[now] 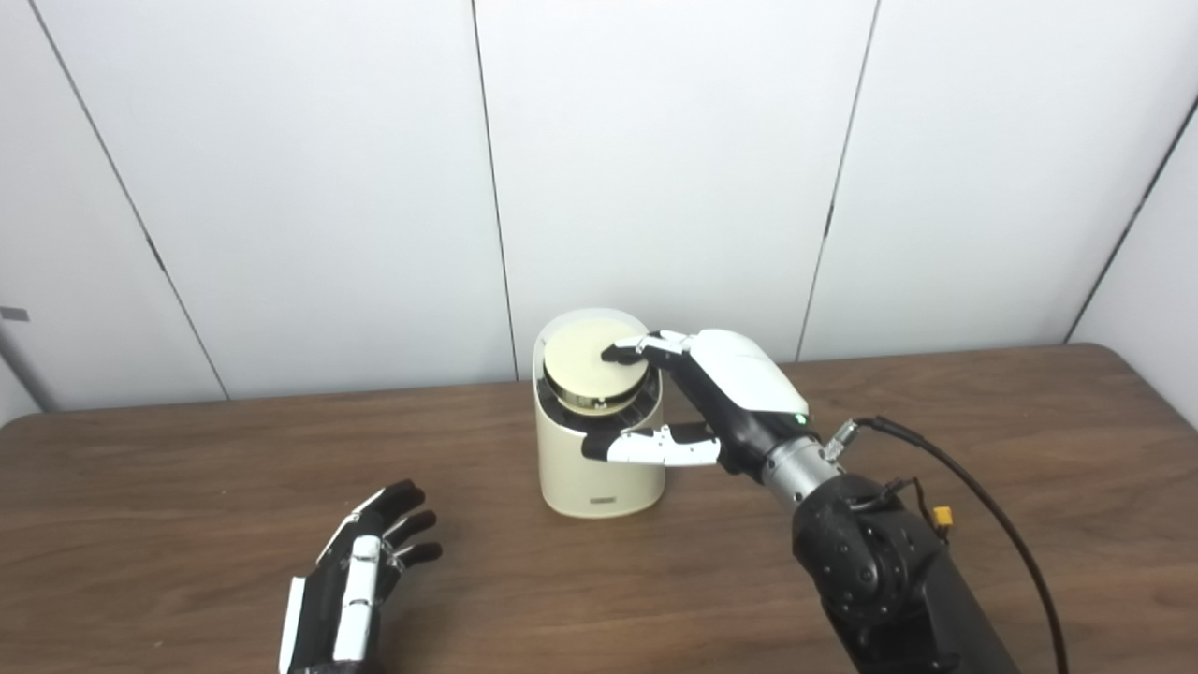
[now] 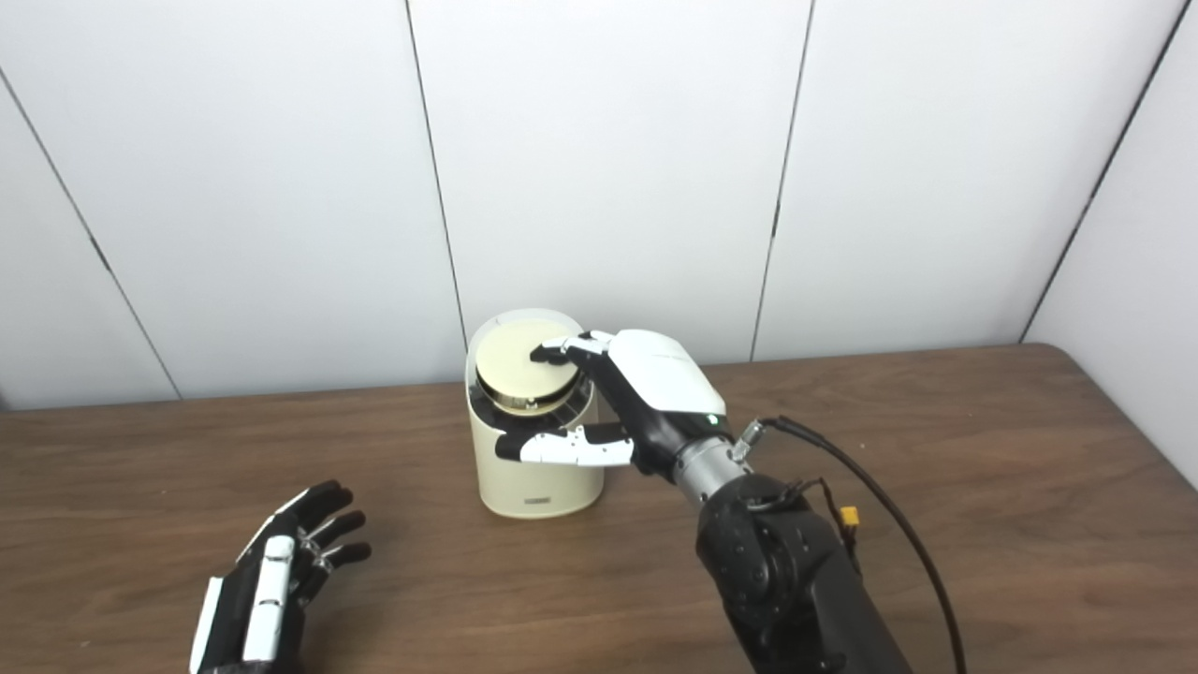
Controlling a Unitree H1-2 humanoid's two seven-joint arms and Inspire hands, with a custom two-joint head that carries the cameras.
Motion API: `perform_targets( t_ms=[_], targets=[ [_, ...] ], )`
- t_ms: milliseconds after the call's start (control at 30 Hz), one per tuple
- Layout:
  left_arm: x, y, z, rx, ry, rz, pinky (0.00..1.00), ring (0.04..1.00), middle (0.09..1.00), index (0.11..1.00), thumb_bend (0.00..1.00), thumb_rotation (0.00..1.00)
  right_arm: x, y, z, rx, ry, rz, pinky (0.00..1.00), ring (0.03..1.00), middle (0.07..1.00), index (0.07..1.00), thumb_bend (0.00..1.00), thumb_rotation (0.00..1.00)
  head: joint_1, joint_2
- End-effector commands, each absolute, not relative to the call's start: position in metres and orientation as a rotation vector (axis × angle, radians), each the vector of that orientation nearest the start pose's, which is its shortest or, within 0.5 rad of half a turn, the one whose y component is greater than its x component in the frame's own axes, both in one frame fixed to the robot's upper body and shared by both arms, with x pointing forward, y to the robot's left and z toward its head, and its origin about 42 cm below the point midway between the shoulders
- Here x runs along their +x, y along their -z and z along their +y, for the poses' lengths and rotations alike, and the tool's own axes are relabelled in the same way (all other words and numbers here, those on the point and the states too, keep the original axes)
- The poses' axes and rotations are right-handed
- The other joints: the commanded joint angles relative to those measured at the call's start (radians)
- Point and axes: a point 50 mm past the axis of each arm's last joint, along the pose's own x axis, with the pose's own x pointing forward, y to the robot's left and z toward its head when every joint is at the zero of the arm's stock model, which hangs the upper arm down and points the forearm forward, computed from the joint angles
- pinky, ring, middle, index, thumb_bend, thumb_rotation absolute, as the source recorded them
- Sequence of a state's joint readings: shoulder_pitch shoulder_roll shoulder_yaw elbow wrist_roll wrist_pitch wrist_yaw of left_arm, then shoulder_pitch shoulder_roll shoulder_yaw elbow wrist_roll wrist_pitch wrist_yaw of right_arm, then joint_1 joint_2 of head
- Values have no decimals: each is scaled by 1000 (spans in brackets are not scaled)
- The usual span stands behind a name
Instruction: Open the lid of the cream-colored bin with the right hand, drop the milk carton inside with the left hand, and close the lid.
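Observation:
The cream-colored bin [image 1: 599, 473] stands upright mid-table near the wall. Its round pale-gold lid [image 1: 582, 363] sits tilted on top, with a dark gap showing under its front edge. My right hand [image 1: 725, 388] reaches in from the right: its fingertips [image 1: 622, 352] rest on the lid's right side, and the thumb lies apart along the bin's upper front, below the gap. My left hand [image 1: 360, 576] hovers open over the table at the front left, palm up and holding nothing. No milk carton is in view.
The brown wooden table [image 1: 983, 412] ends at a white panelled wall just behind the bin. A black cable [image 1: 992, 510] loops from my right wrist over the table's right part.

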State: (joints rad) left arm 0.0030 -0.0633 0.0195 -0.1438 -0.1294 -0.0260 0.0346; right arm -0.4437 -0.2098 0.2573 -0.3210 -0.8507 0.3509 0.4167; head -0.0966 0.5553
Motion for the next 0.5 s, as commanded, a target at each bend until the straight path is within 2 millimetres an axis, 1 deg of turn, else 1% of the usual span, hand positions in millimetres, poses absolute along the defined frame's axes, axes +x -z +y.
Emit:
perform_targets(
  t_ms=[0, 100, 167, 300, 367, 467],
  targets=[
    [289, -158, 194, -200, -38, -253, 641, 745, 783, 775, 432, 751, 364, -290, -168, -1096, -233, -326, 916, 914, 813, 795, 759, 807, 1, 1],
    [292, -159, 193, -207, -34, -260, 645, 749, 788, 774, 435, 747, 368, -281, -167, -1172, -254, -313, 909, 906, 821, 798, 771, 787, 4, -1],
    [293, -161, 193, -206, -33, -264, 644, 750, 787, 771, 431, 744, 371, -274, -164, -1269, -270, -318, 905, 900, 827, 800, 776, 794, 5, -1],
    [294, -163, 193, -206, -32, -270, 634, 754, 791, 778, 434, 744, 377, -263, -158, -1502, -293, -316, 947, 924, 845, 819, 779, 840, 0, 3],
    [294, -165, 193, -207, -33, -273, 631, 755, 793, 776, 434, 738, 379, -259, -154, -1583, -313, -320, 986, 940, 850, 825, 774, 839, -4, 10],
    [297, -166, 192, -207, -31, -274, 627, 752, 791, 775, 439, 736, 381, -249, -150, -1690, -317, -345, 999, 934, 849, 816, 745, 832, -12, 15]
  ],
)
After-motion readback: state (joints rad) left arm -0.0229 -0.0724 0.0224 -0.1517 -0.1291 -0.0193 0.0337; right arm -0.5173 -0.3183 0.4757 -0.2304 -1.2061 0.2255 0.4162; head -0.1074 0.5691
